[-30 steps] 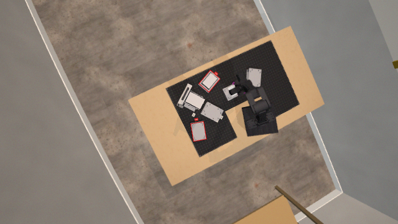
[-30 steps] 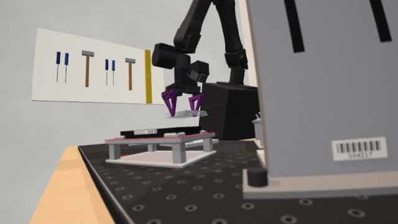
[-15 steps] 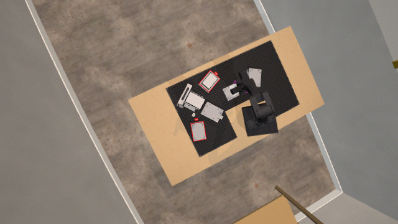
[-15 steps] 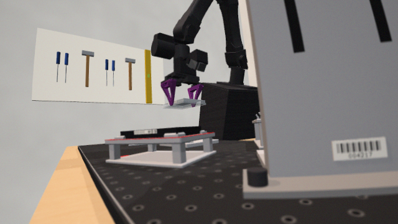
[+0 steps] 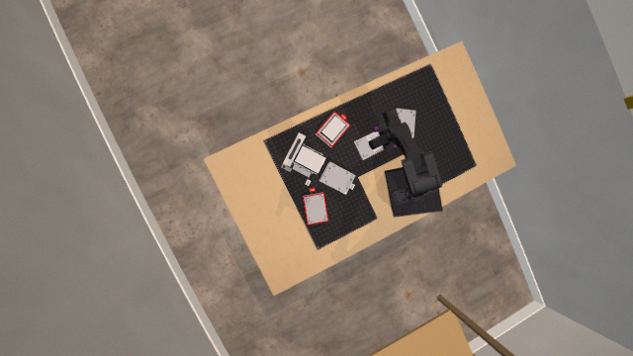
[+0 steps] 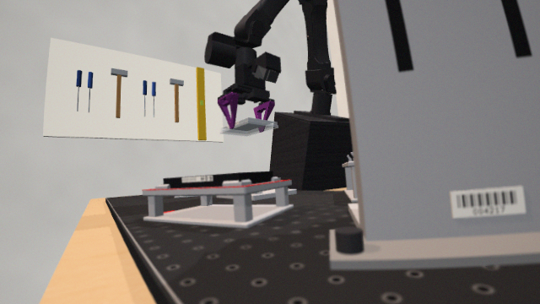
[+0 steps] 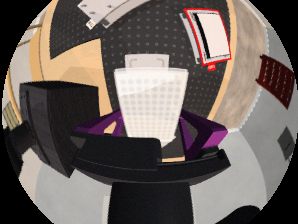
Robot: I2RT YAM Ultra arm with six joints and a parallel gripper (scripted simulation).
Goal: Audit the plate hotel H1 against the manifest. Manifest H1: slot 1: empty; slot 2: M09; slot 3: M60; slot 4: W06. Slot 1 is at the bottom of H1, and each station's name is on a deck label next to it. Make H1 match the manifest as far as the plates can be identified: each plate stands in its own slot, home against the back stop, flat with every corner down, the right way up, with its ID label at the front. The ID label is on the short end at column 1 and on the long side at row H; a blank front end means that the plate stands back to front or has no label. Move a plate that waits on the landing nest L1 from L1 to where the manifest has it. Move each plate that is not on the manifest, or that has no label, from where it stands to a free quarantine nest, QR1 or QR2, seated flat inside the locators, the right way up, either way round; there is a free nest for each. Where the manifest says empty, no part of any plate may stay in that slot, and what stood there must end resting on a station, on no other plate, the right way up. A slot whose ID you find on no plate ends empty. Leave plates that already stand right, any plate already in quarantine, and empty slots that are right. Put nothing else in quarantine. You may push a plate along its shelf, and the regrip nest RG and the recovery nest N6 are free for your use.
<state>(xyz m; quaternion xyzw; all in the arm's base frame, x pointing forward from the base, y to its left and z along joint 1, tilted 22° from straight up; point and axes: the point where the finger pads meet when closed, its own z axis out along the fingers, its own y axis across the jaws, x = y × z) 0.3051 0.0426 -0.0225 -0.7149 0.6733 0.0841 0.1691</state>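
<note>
One plate (image 6: 250,126) in pincer (image 6: 246,115)

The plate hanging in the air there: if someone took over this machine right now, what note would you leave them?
End effector: shut on a plate, held flat, well above the mat.
A grey nest lies under it.
Red-framed nests and the hotel stand farther along the mat.
Done: plate picked up.
Left: read its label, which I cannot make out, then set it in its hotel slot or a red-framed nest.
</note>
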